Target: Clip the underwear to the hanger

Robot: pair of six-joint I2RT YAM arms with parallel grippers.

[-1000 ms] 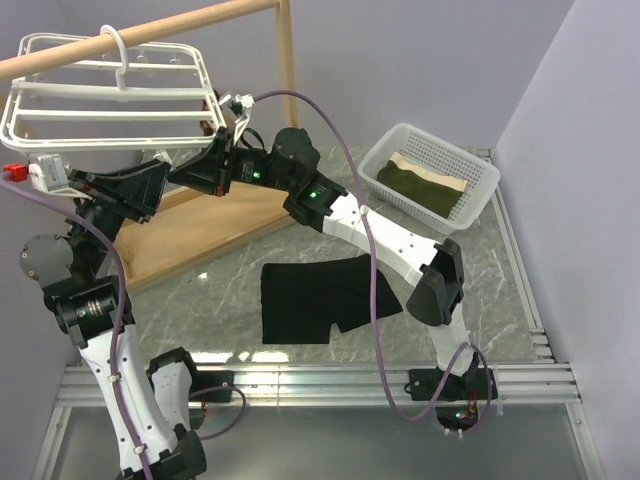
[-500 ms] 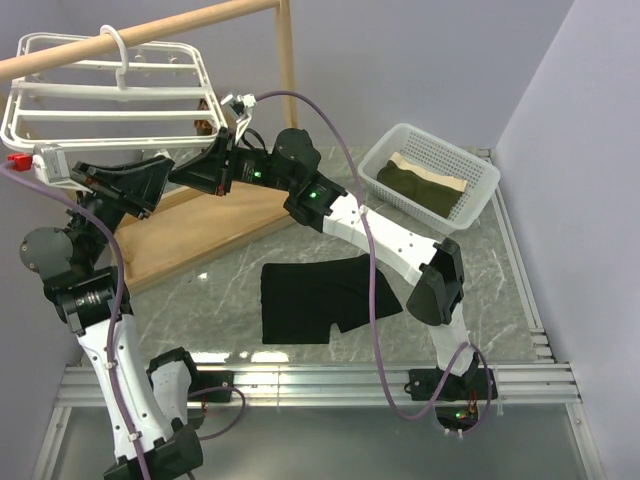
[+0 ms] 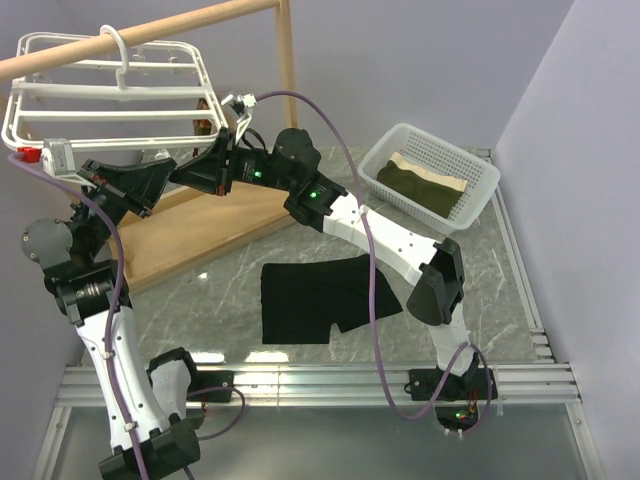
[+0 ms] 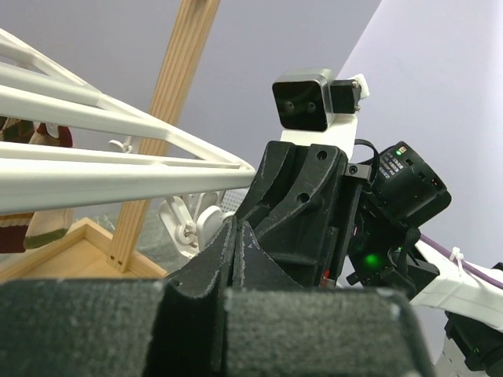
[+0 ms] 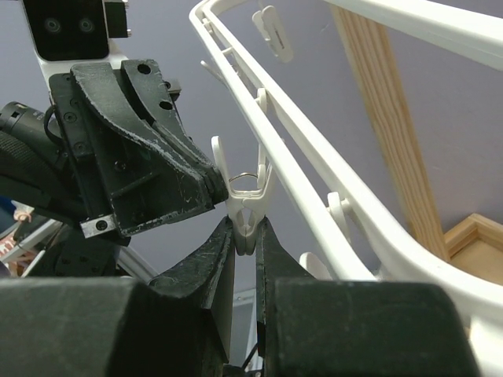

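Note:
The black underwear (image 3: 318, 297) lies flat on the marble table, away from both grippers. The white hanger (image 3: 110, 100) hangs by its hook from the wooden pole. At the rack's near right corner, my right gripper (image 5: 245, 229) is shut on the lower end of a dangling white clip (image 5: 245, 206) under the hanger's rail (image 5: 369, 236). My left gripper (image 4: 236, 229) is shut with nothing between its fingers. Its tips (image 5: 211, 187) sit right beside the clip's upper handle, facing the right gripper (image 4: 306, 212). From above, the left gripper (image 3: 160, 172) and right gripper (image 3: 215, 150) meet below the rack.
A white mesh basket (image 3: 478, 165) at the back right holds a folded olive-and-tan cloth (image 3: 420, 185). The wooden pole (image 3: 150, 35), its post (image 3: 287, 60) and base board (image 3: 200, 225) stand behind the arms. A small brown garment (image 4: 31, 188) hangs from the rack.
My left gripper has closed and its arm has shifted slightly toward the rack's corner. The right gripper keeps its hold on the clip, and the underwear has not moved.

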